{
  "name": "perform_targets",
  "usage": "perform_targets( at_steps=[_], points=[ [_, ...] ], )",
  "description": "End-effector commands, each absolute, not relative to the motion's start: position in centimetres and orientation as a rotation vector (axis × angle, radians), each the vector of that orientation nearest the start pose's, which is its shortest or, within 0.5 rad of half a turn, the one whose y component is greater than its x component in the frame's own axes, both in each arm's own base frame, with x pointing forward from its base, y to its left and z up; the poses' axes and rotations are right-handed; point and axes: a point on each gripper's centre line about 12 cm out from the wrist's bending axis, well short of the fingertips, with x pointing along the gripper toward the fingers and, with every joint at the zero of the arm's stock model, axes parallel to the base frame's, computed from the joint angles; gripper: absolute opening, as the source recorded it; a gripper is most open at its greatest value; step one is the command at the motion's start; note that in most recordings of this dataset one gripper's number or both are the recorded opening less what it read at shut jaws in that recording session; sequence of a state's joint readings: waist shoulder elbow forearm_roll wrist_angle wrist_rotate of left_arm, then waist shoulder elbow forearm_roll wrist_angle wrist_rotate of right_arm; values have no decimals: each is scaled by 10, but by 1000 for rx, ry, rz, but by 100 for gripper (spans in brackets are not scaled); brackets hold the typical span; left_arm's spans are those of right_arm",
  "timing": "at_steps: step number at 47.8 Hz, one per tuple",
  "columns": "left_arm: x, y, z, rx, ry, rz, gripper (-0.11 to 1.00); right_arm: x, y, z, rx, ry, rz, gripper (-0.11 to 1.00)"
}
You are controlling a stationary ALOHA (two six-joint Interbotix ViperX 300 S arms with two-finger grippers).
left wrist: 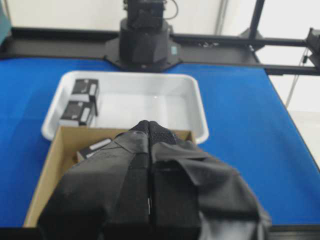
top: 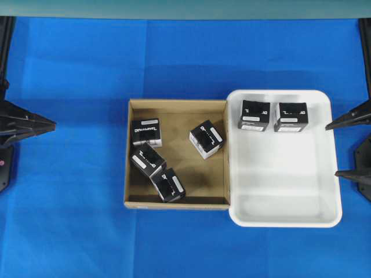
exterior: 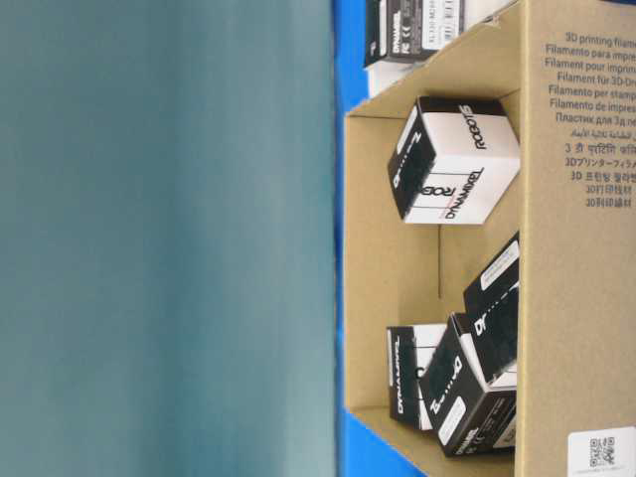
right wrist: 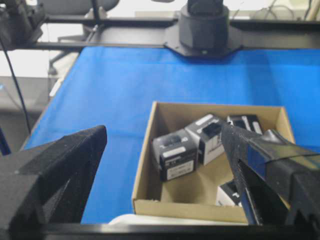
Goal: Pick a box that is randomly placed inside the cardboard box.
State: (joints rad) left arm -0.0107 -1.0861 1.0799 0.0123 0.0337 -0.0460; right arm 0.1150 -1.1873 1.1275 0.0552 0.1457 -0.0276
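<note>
The brown cardboard box [top: 174, 105] sits mid-table and holds several black boxes with white labels: one at its right [top: 206, 139], one upper left [top: 146, 132] and two touching at lower left [top: 147, 159] [top: 168, 185]. My left gripper [top: 49, 123] is shut and empty at the far left edge, away from the carton; in the left wrist view [left wrist: 149, 125] its tips are pressed together. My right gripper [top: 331, 149] is open and empty beside the tray's right side. In the right wrist view [right wrist: 164, 132] the carton [right wrist: 185, 207] and a box [right wrist: 175, 155] show between its fingers.
A white plastic tray [top: 284, 217] touches the carton's right wall and holds two more black boxes [top: 254, 115] [top: 291, 116] along its far edge. Blue cloth covers the table. The table-level view looks into the carton [exterior: 576, 248] from close up.
</note>
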Motion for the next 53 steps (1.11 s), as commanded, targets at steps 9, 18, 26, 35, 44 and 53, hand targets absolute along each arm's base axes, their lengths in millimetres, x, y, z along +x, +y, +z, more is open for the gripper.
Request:
perform_targets(
  at_steps=[9, 18, 26, 35, 44, 53],
  points=[
    [182, -2, 321, -31, 22, -10, -7, 161, 19, 307, 17, 69, 120, 99],
    [182, -2, 321, -31, 22, -11, -7, 161, 19, 308, 19, 59, 120, 99],
    [182, -2, 321, -32, 25, -11, -7, 161, 19, 308, 18, 56, 119, 99],
    [183, -2, 321, -31, 25, -11, -7, 161, 19, 308, 18, 55, 119, 99],
    [183, -2, 321, -31, 25, -11, -7, 161, 19, 308, 18, 55, 119, 99],
    [183, -2, 321, -31, 25, -11, -7, 161, 19, 308, 17, 55, 119, 99]
  ],
)
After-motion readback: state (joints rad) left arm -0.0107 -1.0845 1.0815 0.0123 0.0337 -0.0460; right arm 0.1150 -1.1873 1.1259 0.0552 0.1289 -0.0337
